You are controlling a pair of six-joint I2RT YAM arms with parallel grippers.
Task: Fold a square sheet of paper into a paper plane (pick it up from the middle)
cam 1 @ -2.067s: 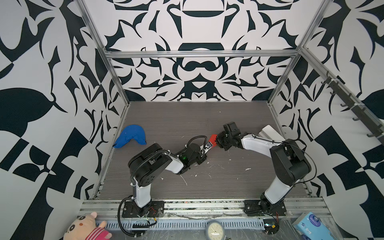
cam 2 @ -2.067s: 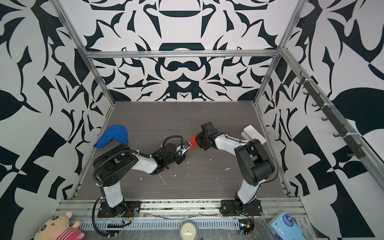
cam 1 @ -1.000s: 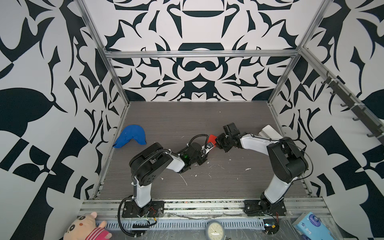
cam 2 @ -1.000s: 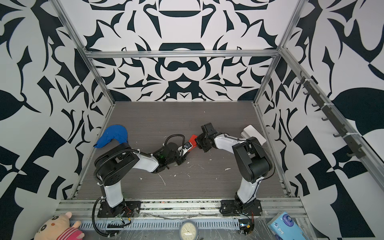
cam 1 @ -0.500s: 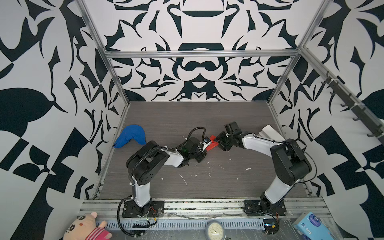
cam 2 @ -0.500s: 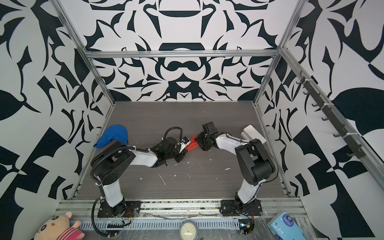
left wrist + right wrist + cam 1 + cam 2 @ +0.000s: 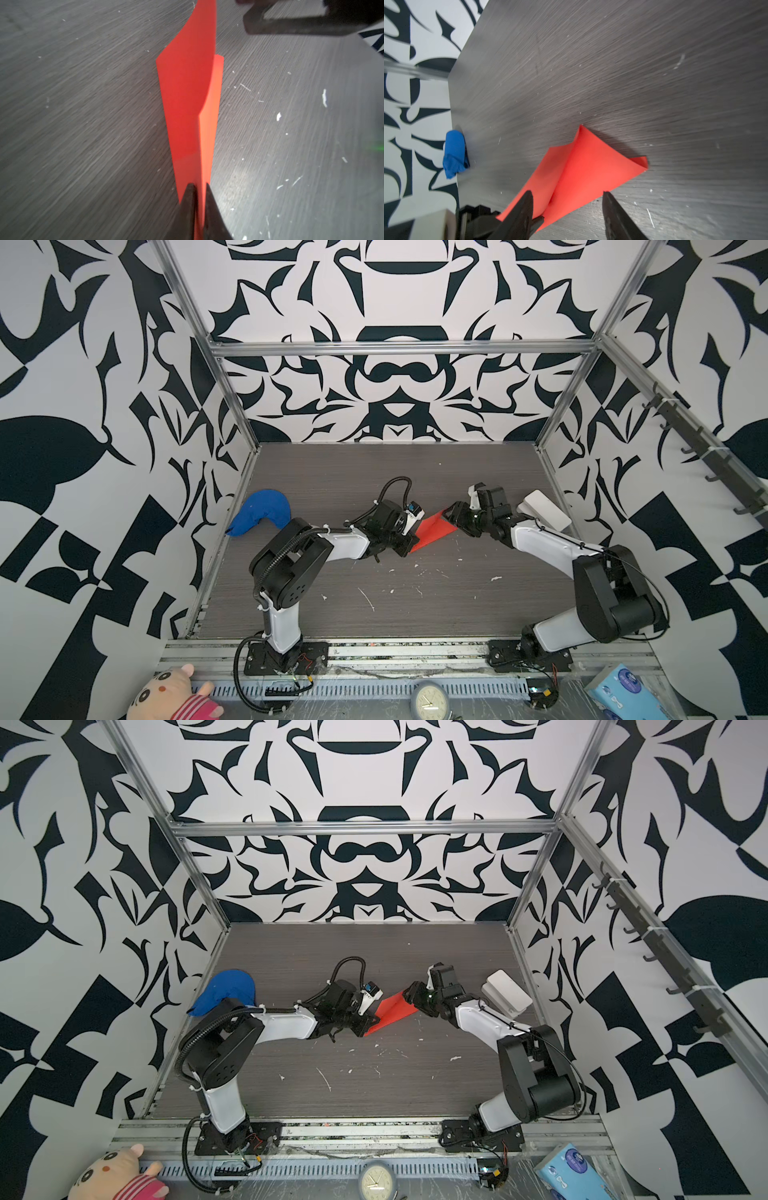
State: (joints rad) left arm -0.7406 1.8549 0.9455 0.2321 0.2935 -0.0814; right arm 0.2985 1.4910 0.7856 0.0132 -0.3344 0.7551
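A: Whereabouts of the red paper (image 7: 432, 530)?

B: Mid-table, between the two arms in both top views. Folded along a crease, with parted layers and one flap curling outward. Standing on edge in the left wrist view. Hard to tell whether resting on the table (image 7: 332, 472) or just above it, with a shadow alongside.

A: Grip on it?

B: Pinched at one end by the left claw (image 7: 198, 185). Pressed together on the layers, with only paper in the gap. Seen edge-on from that wrist, stretching away toward the opposite arm.

A: And the right claw (image 7: 566, 193)?

B: Spread wide. Straddling the other end of the paper in the right wrist view, with red showing between the fingers (image 7: 525, 212) but not squeezed. Cannot tell about contact with either finger.

A: Round about?

B: Blue cloth lump (image 7: 262, 512) by the left wall, well apart from the paper. White box (image 7: 542, 510) over on the right, just behind the right arm. White flecks (image 7: 367, 598) strewn over the dark wood grain, mostly toward the arm bases.

A: In the way?

B: Closest to the paper, just the two claws, one at each end. Lump and box off to the sides, well apart from both.
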